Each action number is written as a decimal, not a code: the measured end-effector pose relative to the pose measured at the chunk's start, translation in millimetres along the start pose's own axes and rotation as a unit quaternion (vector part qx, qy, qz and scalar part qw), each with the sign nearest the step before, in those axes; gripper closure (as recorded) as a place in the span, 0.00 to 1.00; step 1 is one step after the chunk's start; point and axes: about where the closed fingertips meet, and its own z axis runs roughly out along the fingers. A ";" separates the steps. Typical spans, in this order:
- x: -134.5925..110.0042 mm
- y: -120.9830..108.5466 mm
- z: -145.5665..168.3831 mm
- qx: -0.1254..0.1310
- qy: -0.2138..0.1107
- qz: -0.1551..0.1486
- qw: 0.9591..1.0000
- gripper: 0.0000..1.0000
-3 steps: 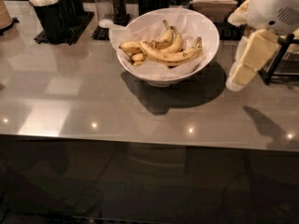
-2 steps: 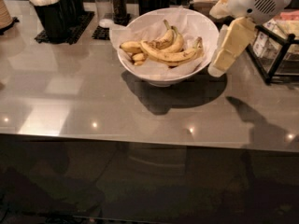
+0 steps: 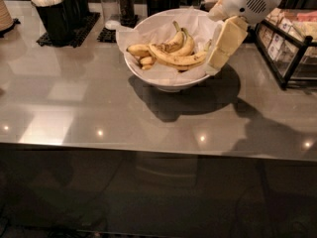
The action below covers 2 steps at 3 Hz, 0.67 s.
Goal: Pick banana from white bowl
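Observation:
The white bowl (image 3: 163, 82), lined with crinkled white paper, stands at the back middle of the grey table. Several bananas lie in it. The banana (image 3: 178, 60) is the long curved yellow one lying across the front of the pile, its right end near the bowl's right rim. Shorter bananas (image 3: 139, 50) lie to its left and another curved one (image 3: 181, 42) lies behind it. My gripper (image 3: 224, 44), cream-coloured under a white wrist, hangs tilted over the bowl's right rim, right next to the banana's right end. It holds nothing that I can see.
Black cups with white stirrers (image 3: 54, 11) stand on a black mat at the back left. Shakers (image 3: 116, 4) stand behind the bowl. A black wire rack of packets (image 3: 292, 38) stands at the right. The table's front edge (image 3: 148, 148) runs across the lower middle.
My gripper has moved left from beside the wire rack to the bowl's right rim, close to the bananas. The bowl and bananas have not moved.

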 end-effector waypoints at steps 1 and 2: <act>-8.1 -7.9 8.2 0.006 -0.020 0.012 1.000 0.00; -22.3 -26.9 23.7 -0.001 -0.042 0.020 0.999 0.00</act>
